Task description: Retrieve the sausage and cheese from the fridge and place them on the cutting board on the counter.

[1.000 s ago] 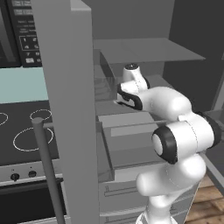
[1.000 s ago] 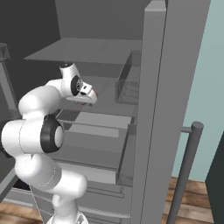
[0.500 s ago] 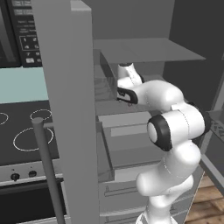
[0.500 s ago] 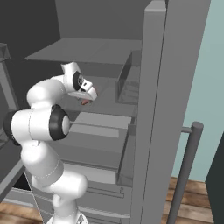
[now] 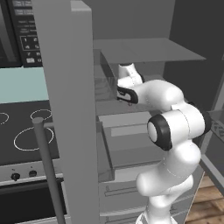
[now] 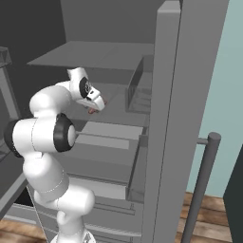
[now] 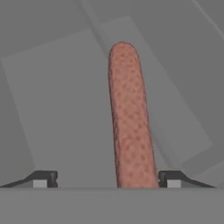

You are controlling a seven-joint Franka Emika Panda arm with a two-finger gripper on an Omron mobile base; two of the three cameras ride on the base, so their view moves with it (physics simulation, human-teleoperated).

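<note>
The fridge [image 5: 144,52] stands open, and my arm reaches in over its middle shelf. In the hand view the reddish-brown sausage [image 7: 129,118] runs lengthwise away from the hand, between the fingertips and closer to the right one. My gripper [image 7: 108,177] is open, its tips wider apart than the sausage. In the right base view the gripper [image 6: 97,107] points down at the shelf, with bits of the sausage [image 6: 90,110] peeking out beside it. The left base view has the gripper [image 5: 124,93] at the shelf's left part. The cheese, cutting board and counter are out of view.
The open left fridge door [image 5: 65,109] with its bar handle [image 5: 46,166] stands close on the arm's left, and the right door [image 6: 175,118] with its handle [image 6: 199,190] on the other side. A door bin [image 6: 137,90] hangs near the gripper. Drawers [image 5: 131,144] lie below. The black stove [image 5: 22,135] sits at far left.
The elbow has swung up and forward, toward the fridge. The hand stays over the same shelf spot, shifted only slightly left.
</note>
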